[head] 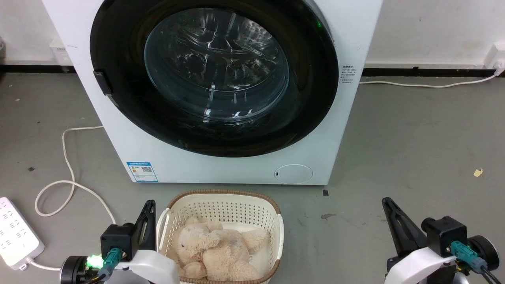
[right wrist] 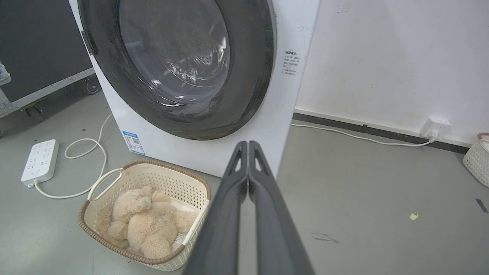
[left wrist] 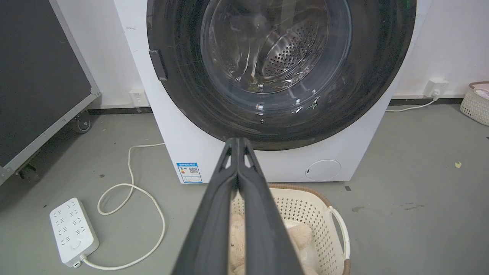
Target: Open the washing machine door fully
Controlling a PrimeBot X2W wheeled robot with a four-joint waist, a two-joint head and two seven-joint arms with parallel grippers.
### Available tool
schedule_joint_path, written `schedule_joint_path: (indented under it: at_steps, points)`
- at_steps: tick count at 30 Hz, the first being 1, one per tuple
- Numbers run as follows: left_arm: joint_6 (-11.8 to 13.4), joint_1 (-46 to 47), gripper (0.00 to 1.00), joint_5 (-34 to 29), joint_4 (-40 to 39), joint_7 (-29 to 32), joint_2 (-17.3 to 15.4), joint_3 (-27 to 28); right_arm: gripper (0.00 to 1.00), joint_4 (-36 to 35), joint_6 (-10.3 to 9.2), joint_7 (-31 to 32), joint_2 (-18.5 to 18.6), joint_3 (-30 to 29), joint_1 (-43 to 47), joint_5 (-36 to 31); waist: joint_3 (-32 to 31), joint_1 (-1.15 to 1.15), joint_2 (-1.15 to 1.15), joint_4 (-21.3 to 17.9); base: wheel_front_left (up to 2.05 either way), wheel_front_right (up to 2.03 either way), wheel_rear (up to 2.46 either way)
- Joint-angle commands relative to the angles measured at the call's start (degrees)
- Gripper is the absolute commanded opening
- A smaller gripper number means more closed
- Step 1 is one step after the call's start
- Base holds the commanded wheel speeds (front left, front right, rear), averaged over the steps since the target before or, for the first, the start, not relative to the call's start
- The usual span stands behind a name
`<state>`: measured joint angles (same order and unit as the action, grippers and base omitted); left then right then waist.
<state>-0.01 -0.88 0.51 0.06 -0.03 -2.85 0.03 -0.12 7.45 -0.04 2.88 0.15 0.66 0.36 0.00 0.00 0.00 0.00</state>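
Washing machine door (head: pixel 215 67) sits shut, as far as we can judge: its glossy black ring lies flush against the white front with no gap at either edge. So nothing of the task is done yet, and the whole swing is left. The door takes up most of the face of the washing machine (head: pixel 221 169), straight ahead of us on the grey floor. Through its clear domed glass we see the perforated steel drum, broken up by reflections.

Between us and the machine stands a cream laundry basket (head: pixel 225 193) with a brown rim, holding a beige teddy bear (head: pixel 217 248). A white power strip (head: pixel 15 232) lies well to the left.

Our left gripper (head: pixel 149 209) hangs low, just beside the basket's left side, and our right gripper (head: pixel 388 205) hangs low on the far right. Both are well apart from the door. Each pair of fingers is pressed together at the tips and has hold of nothing.

A small dark tab (head: pixel 103 83) on the door's left edge is, we judge, the place to pull.
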Motion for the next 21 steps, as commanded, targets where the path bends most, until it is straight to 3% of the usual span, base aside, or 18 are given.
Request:
schedule_joint_path:
  at_steps: [1,3,4,21]
  points:
    - [0.0,0.9,0.00,-0.5,-0.1,0.0,0.0,0.0,0.00,0.1,0.03,0.0,0.0,-0.1,-0.7,-0.4,0.0,0.00,0.00,0.0,0.00,0.00,0.00]
    - [0.0,0.9,0.00,-0.5,-0.1,0.0,0.0,0.0,0.00,0.1,0.03,0.0,0.0,-0.1,-0.7,-0.4,0.0,0.00,0.00,0.0,0.00,0.00,0.00]
    - [0.0,0.0,1.00,0.0,0.0,0.0,0.0,0.0,1.00,0.0,0.00,0.0,0.0,0.0,0.0,0.0,0.0,0.00,0.00,0.0,0.00,0.00,0.00]
    - [0.9,-0.1,1.00,0.3,0.0,-1.5,0.0,-1.5,1.00,-0.3,-0.01,-1.5,0.3,-0.2,0.5,0.6,0.4,0.00,0.00,0.1,0.00,0.00,0.00]
